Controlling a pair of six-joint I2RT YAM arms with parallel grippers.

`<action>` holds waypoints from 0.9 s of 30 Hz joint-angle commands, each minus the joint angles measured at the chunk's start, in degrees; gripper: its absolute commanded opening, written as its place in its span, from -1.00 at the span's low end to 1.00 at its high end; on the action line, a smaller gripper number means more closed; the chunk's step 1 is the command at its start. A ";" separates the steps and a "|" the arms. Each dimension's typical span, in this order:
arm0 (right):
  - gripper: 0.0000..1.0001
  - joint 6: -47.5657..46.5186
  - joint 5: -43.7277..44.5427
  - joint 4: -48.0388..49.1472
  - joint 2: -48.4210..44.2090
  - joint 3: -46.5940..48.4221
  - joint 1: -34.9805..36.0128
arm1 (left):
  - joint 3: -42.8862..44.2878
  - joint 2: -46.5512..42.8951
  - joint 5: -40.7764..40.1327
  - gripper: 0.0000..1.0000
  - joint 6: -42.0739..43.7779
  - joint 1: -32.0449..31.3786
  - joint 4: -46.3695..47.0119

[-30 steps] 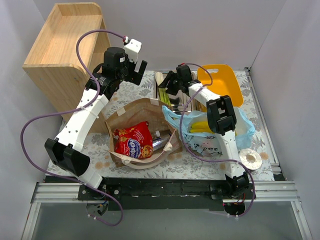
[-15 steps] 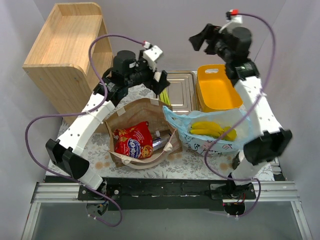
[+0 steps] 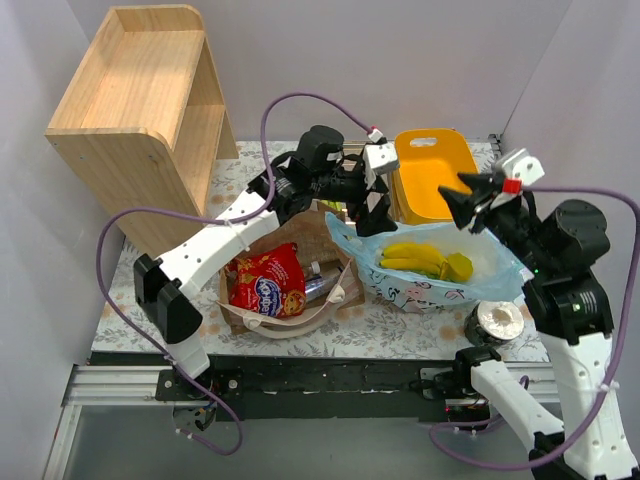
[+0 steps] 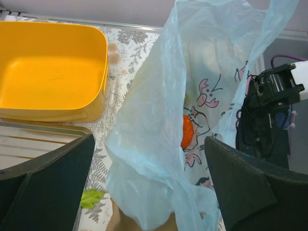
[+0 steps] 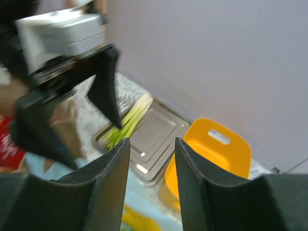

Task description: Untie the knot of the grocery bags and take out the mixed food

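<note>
- The brown paper carrier (image 3: 245,240) stands open on the worktop (image 3: 400,325) with the red crisp packet (image 3: 267,283) lying inside. We judge that this food waits its turn.
- The left fingers (image 4: 48,187) are spread wide and grip nothing. They reach in over the far left edge of the light-blue plastic bag (image 3: 440,290), whose film rises between them, which suits pinching a fold and pulling the mouth wider.
- We can make out no knot. The bag gapes, the bananas (image 3: 410,257) lie exposed in it, and something orange (image 4: 186,132) shows through the film, so we judge the untying done and the unloading not yet.
- The right fingers (image 5: 110,183) hang above the bag's far side with a gap between them and nothing in it. They face the steel tray (image 5: 156,127), where a leek (image 5: 127,122) lies, and the yellow tub (image 3: 430,180).
</note>
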 commanded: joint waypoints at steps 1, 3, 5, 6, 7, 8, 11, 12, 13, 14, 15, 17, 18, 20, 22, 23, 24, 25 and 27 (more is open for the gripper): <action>-0.13 -13.44 -10.13 -13.90 -6.31 -3.70 0.11 | 5.54 3.46 1.21 0.94 1.26 -1.33 -1.28; -0.16 -21.40 -13.47 -17.00 -8.77 -5.37 0.02 | 7.75 5.92 2.87 0.89 1.27 -1.86 -2.60; -0.21 -26.96 -15.40 -19.38 -10.44 -7.39 0.02 | 10.56 7.42 3.84 0.86 0.57 -2.12 -4.35; -0.23 -32.48 -15.93 -19.91 -12.19 -10.18 0.02 | 10.83 8.38 3.94 0.82 0.91 -2.47 -4.88; -0.26 -35.23 -16.37 -20.26 -12.90 -11.61 0.02 | 10.14 8.65 3.76 0.79 1.35 -2.74 -5.41; -0.28 -37.61 -16.81 -21.48 -13.69 -12.84 0.02 | 9.35 8.74 3.67 0.75 1.88 -2.91 -5.50; -0.30 -44.92 -15.16 -22.81 -12.92 -18.55 0.02 | 6.37 8.92 1.05 0.57 3.19 -3.70 -5.24; -0.31 -45.45 -14.28 -22.20 -12.39 -21.09 0.02 | 5.92 9.09 0.17 0.51 3.03 -3.79 -4.89; -0.34 -46.93 -13.40 -21.59 -11.86 -22.50 0.11 | 5.91 9.88 -1.76 0.38 2.50 -3.88 -4.45; -0.38 -47.56 -13.39 -20.97 -10.81 -23.56 0.11 | 6.78 10.41 -2.38 0.30 2.24 -3.79 -4.36; -0.42 -47.74 -13.39 -18.79 -10.28 -24.70 0.11 | 7.58 11.02 -2.83 0.22 2.23 -3.79 -4.53; -0.49 -48.96 -13.48 -17.71 -8.35 -26.91 0.45 | 9.33 12.52 -2.57 -0.12 1.80 -3.88 -4.71; -0.54 -49.58 -13.74 -19.80 -7.82 -26.91 0.81 | 10.65 12.87 -2.22 -0.26 1.36 -3.88 -4.71; -0.63 -51.68 -15.75 -24.36 -7.03 -26.13 2.55 | 11.71 13.22 -1.78 -0.89 0.39 -3.79 -3.58; -0.71 -54.15 -19.35 -34.03 -7.46 -25.33 4.84 | 12.94 12.96 -1.34 -1.00 -0.75 -4.06 -2.70; -0.75 -54.33 -19.98 -35.89 -9.29 -25.59 7.29 | 13.03 12.00 -0.47 -1.00 -0.84 -4.06 -1.65; -0.84 -53.63 -20.68 -37.30 -10.70 -25.86 8.44 | 13.03 11.12 -0.37 -1.00 -1.02 -4.49 -1.03; -0.97 -52.41 -21.82 -37.31 -12.19 -26.29 9.94 | 11.90 10.07 -0.11 -1.00 -2.32 -4.67 -0.06; -0.97 -47.84 -23.31 -35.30 -16.68 -28.14 10.13 | 9.44 6.38 -0.02 -1.00 -3.73 -5.28 3.36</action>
